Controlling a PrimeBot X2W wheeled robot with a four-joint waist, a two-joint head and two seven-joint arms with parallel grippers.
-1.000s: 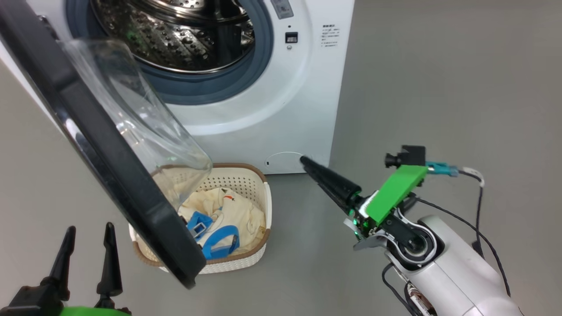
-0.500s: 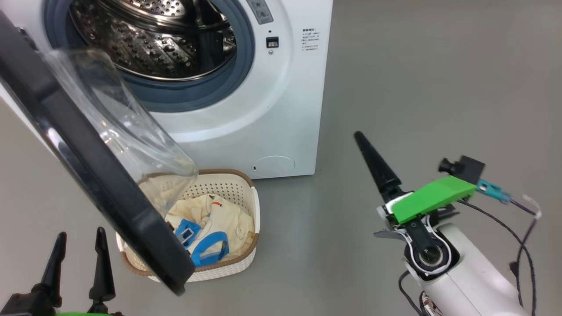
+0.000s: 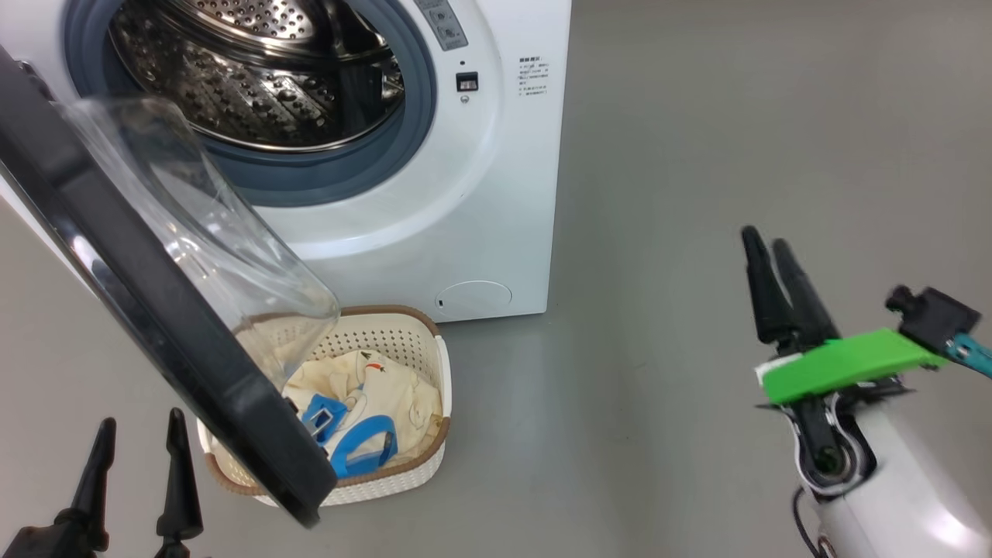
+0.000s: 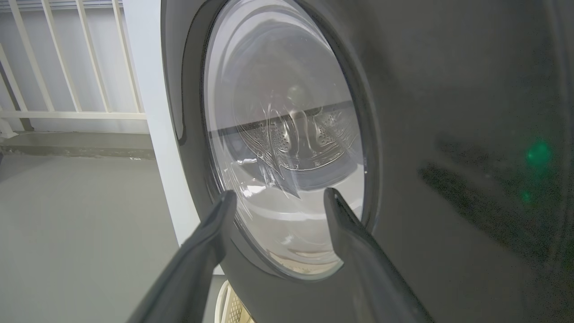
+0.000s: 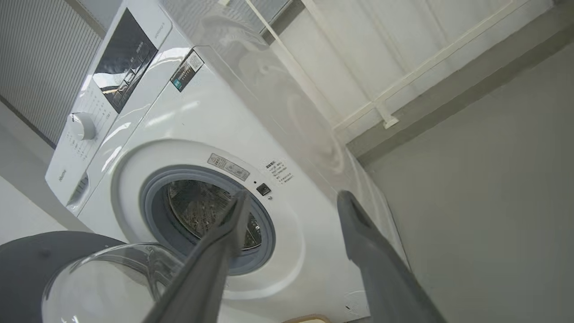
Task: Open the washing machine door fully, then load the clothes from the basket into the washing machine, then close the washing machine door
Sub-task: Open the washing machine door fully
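**Washing machine** (image 3: 496, 155): white front-loader on the grey floor (image 3: 736, 116). Its steel drum (image 3: 256, 85) was exposed, and no garment was seen inside.

**Washing machine door** (image 3: 155, 325): swung out from its left side and slanted across the left of the head view, glass bowl toward the drum. Its lower edge overlapped the basket's left part. Judged open enough for loading, though perhaps short of full swing.

**Basket** (image 3: 403, 477): on the floor just in front of the machine's base, below the round flap (image 3: 473, 297).

**Clothes** (image 3: 387, 387): heaped in the basket, cream with blue trim toward the near side. Not yet loaded.

**Left hand** (image 3: 140, 418): fingers spread wide, empty, low at the left. Its wrist view faced the door's outer side close ahead, so the door stood between this hand and the basket.

**Right hand** (image 3: 764, 238): fingers apart in its wrist view, nothing between them. It was raised over bare floor and aimed at the machine's front.

**Governing relation**: the basket lay to the right hand's left and lower, well apart, with open floor between. The left hand sat nearer but was screened by the door, so the right arm was judged to have the unobstructed reach. The basket's long axis could not be read, as the door hid its left part.
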